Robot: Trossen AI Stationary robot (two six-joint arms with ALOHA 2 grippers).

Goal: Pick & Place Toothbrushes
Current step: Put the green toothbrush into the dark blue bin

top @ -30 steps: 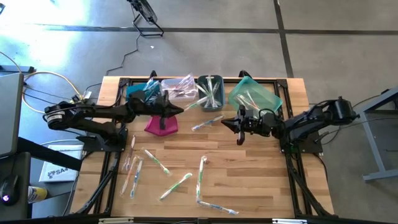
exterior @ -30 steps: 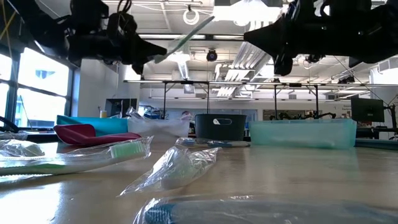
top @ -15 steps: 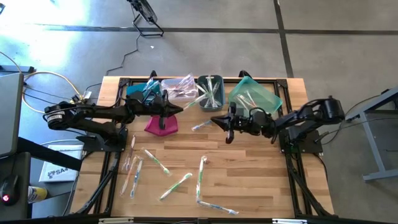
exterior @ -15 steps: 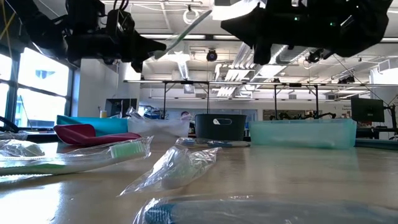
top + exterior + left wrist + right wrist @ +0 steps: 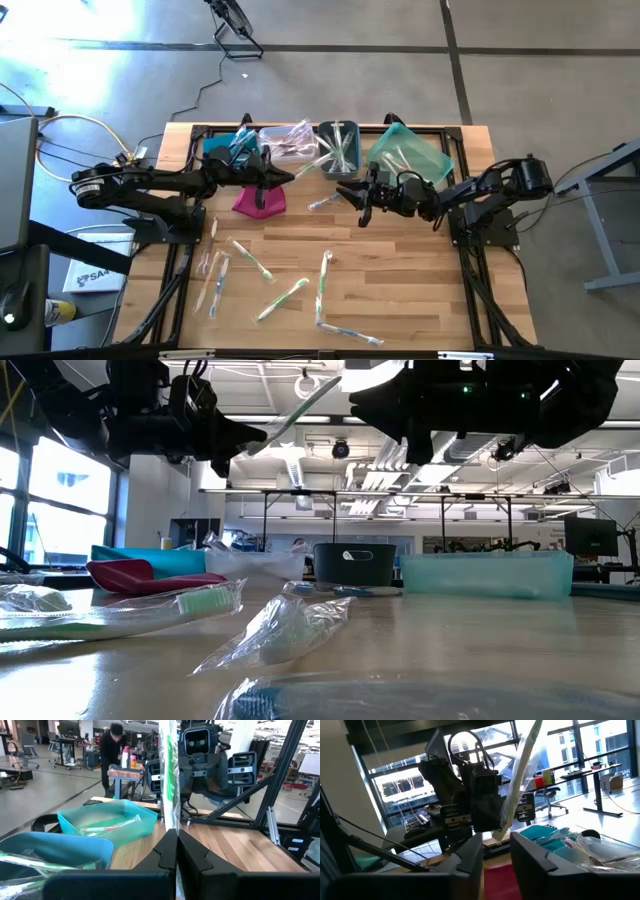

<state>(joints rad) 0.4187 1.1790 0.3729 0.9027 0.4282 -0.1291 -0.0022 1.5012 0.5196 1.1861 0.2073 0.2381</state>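
A: From overhead the left gripper [image 5: 292,178] is clamped on one wrapped toothbrush [image 5: 312,167] that slants toward the grey bin [image 5: 340,150], with the right gripper [image 5: 345,195] just at its four o'clock. What do the wrist cameras add?

B: The left wrist view shows the fingers [image 5: 167,851] pressed tight on the green-handled toothbrush [image 5: 169,770]. The right wrist view shows the right fingers [image 5: 470,855] a narrow gap apart, the wrapper's end [image 5: 520,775] standing in that gap; I cannot tell whether they touch it.

A: Anything hidden?

B: In the low view both arms are dark silhouettes, so the jaws cannot be read there. The loose toothbrushes [image 5: 283,298] lie at the table's [image 5: 400,290] six and seven o'clock.

A: And against a second ago?

B: The right gripper has travelled toward nine o'clock, closer to the held brush, and its jaws have parted. The left hasn't moved.
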